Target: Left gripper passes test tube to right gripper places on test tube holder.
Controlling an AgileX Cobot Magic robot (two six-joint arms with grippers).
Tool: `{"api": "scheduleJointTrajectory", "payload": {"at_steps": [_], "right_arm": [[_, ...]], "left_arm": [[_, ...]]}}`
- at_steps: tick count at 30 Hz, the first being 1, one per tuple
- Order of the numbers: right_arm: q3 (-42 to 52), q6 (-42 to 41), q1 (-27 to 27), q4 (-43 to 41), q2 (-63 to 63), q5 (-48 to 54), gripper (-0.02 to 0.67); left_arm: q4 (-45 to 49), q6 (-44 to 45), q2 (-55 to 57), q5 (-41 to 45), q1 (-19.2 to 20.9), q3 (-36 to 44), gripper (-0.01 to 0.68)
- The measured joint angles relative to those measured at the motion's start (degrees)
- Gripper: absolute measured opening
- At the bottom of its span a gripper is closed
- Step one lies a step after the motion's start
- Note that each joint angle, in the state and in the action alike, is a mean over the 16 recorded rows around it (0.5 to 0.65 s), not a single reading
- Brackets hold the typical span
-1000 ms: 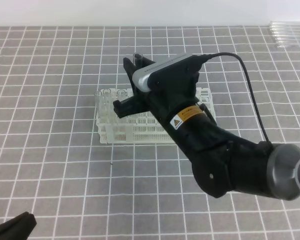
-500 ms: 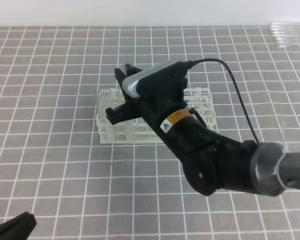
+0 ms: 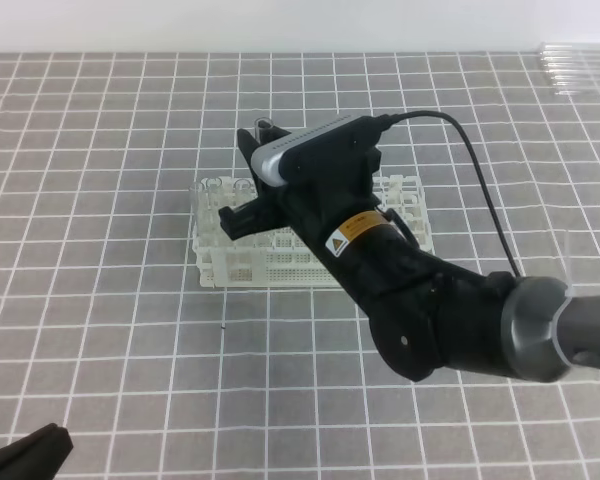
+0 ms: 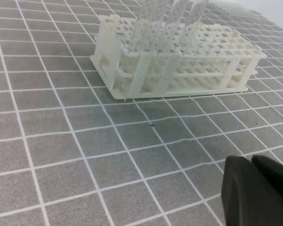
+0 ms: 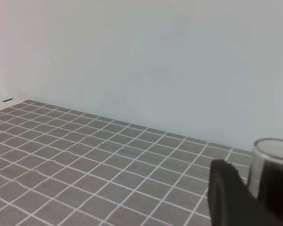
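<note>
The white test tube holder [image 3: 212, 250] stands mid-table; in the left wrist view the holder [image 4: 179, 61] is seen from low down. My right gripper [image 3: 242, 178] hovers over the holder's left part. In the right wrist view this gripper [image 5: 254, 188] is shut on the clear test tube [image 5: 272, 153], whose open rim shows between the black fingers. From the high camera I cannot make the held tube out. My left gripper [image 4: 251, 162] rests low near the table's front left, fingers together, holding nothing; only a black edge of it [image 3: 25, 455] shows in the high view.
A bundle of clear tubes [image 3: 580, 65] lies at the far right back edge. Clear tubes [image 4: 155, 21] stand in the holder's left end. The right arm's black cable [image 3: 490, 190] loops over the holder's right side. Grey gridded table all round.
The right gripper swung a little to the left over the holder, then edged back right. The left gripper has not moved.
</note>
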Motion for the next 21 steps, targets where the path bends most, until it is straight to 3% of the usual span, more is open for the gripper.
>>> {"api": "scheduleJointTrajectory", "payload": {"at_steps": [21], "right_arm": [[-1.8, 0.08, -0.67, -0.15, 2.61, 0.57, 0.094]], "left_arm": [[0.1, 0.0, 0.03, 0.01, -0.01, 0.05, 0.0]]}}
